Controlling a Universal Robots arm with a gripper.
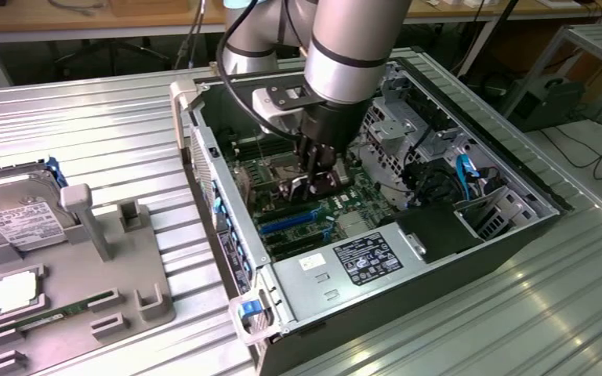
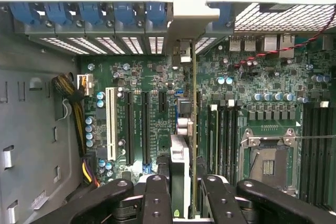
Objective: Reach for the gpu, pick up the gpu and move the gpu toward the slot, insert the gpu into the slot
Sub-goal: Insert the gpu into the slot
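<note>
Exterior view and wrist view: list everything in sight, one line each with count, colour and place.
computer case: one, black, open, centre.
motherboard: one, green, on the case floor.
gpu: one, dark, edge-on, held over the motherboard slots.
power supply: one, silver with a black label, near end of the case.
hard drive: one, silver, on the grey holder at the exterior view's left.
memory stick: one, green, in the same holder.
holder: one, grey.
gripper: one, black, shut on the gpu.

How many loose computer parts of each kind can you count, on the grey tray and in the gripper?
hard drive, on the tray: 1
processor chip, on the tray: 1
memory stick, on the tray: 1
gpu, held in the gripper: 1
Total: 4
</note>
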